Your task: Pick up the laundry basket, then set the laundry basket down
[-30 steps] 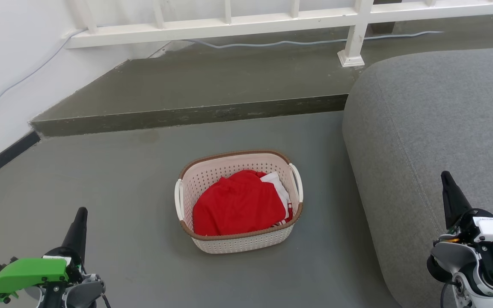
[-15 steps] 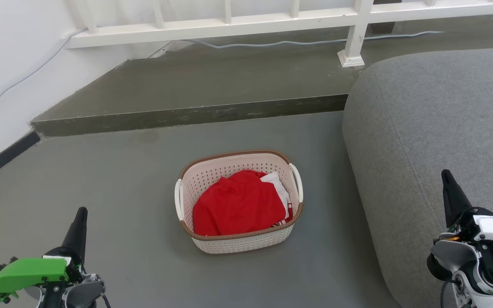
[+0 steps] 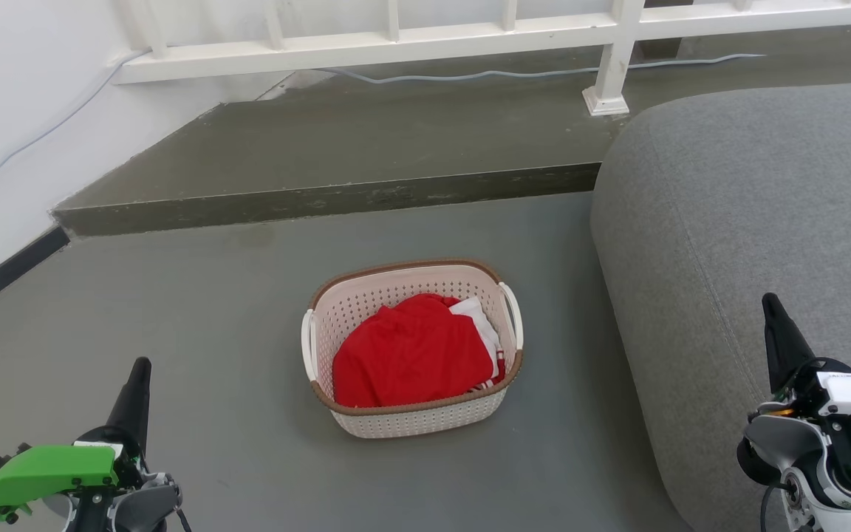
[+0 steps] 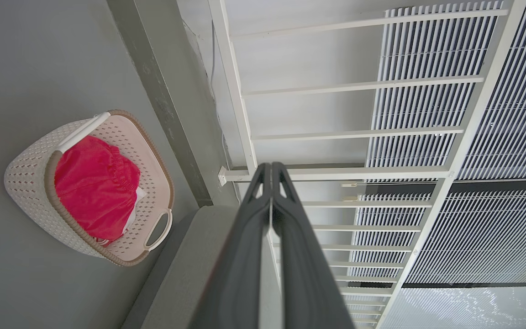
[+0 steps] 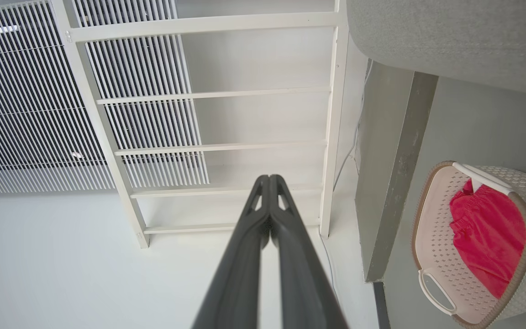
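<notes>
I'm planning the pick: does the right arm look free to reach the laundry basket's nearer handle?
Probably yes. The right gripper, fingers shut, hangs by the grey sofa; the sofa's edge and bare floor lie between it and the laundry basket's handle.

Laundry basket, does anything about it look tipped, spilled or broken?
Nothing stands out. The basket sits upright on the floor, with the red cloth wholly inside and nothing spilled around it. It lies slightly askew to the step, which seems harmless.
</notes>
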You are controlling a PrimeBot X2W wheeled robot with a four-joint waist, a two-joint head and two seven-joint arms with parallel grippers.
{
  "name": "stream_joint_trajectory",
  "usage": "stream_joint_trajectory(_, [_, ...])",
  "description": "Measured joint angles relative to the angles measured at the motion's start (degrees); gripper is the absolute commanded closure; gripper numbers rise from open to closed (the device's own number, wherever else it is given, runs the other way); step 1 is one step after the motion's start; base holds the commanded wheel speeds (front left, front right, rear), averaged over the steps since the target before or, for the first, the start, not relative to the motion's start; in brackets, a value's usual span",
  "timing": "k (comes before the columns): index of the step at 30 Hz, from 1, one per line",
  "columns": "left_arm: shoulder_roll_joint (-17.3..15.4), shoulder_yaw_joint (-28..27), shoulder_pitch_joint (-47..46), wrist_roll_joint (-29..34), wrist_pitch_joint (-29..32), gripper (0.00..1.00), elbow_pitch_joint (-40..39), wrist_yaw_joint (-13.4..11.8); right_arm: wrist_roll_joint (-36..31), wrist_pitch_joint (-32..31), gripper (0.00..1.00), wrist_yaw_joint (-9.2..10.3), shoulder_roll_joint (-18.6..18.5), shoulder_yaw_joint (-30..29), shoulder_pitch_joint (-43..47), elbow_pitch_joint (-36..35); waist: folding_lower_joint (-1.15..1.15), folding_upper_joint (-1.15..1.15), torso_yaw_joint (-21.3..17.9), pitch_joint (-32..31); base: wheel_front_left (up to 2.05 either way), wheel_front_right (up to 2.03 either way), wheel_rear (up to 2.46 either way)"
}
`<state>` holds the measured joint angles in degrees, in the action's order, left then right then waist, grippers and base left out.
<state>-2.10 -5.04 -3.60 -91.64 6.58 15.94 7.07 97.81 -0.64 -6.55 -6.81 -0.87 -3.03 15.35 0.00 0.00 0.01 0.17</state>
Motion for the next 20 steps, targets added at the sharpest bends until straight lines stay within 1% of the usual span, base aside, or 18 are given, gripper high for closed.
stream_joint_trajectory(20, [0.00,0.01,0.00,-0.03,0.00,1.00,-0.02,0.00,-0.01,-0.25,1.00,0.00,0.02,-0.11,-0.03,0.20,0.00,0.00,0.00,0.00,0.00,0.00,0.00])
